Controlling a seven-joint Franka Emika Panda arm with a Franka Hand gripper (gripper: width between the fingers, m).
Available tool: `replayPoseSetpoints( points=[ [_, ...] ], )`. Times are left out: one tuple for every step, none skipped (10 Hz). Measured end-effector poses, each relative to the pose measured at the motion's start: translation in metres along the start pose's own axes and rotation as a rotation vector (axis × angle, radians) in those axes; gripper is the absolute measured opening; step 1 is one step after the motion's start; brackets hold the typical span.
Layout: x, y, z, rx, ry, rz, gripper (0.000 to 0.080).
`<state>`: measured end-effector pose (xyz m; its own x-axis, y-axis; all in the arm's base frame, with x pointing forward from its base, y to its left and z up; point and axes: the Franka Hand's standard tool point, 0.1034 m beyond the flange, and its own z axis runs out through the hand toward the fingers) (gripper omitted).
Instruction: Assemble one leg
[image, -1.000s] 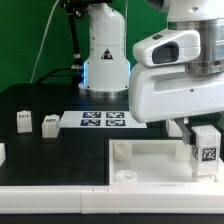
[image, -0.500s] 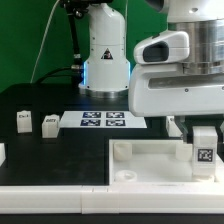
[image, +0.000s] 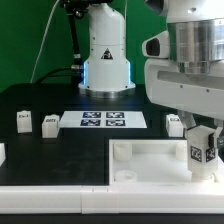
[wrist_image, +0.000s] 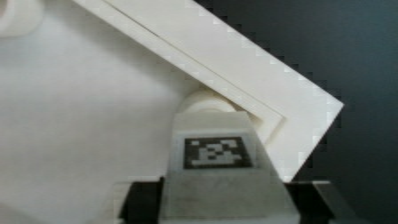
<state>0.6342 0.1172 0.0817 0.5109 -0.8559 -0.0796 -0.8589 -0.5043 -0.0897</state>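
Wrist view, pincer (wrist_image: 221, 203) gripping leg (wrist_image: 219, 148)

Black table (image: 60, 95), marker board (image: 103, 121) flat at mid-rear. Leg (image: 24, 121) + second leg (image: 49, 124) side by side at ext view's left, third leg (image: 175, 123) at right. Big white tray piece (image: 120, 150) up front.

Robotics lab, black worktable (image: 35, 100), fixed marker board (image: 103, 121), white robot arm base (image: 105, 50), green backdrop (image: 20, 30)

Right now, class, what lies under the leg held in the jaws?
A corner of the white tray-like piece, with a round socket partly showing. The leg covers the rest of the socket, so whether it is seated cannot be seen.
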Motion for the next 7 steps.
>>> replayPoseSetpoints(
  points=[
    [0.0002, 0.0000, 0.0000, 0.001, -0.005, 0.023, 0.0293],
    [0.0001, 0.0000, 0.0000, 0.002, -0.009, 0.110, 0.0293],
    [-0.0004, -0.0001, 0.0003, 0.002, -0.009, 0.072, 0.0293],
    [-0.0007, -0.0003, 0.0003, 0.003, -0.009, 0.033, 0.0449],
    [-0.0022, -0.0009, 0.0004, 0.003, -0.009, 0.030, 0.0574],
    [-0.0023, -0.0010, 0.0004, 0.002, -0.008, -0.012, 0.0574],
    [-0.0019, -0.0007, 0.0007, 0.001, -0.006, -0.165, 0.0634]
  ],
)
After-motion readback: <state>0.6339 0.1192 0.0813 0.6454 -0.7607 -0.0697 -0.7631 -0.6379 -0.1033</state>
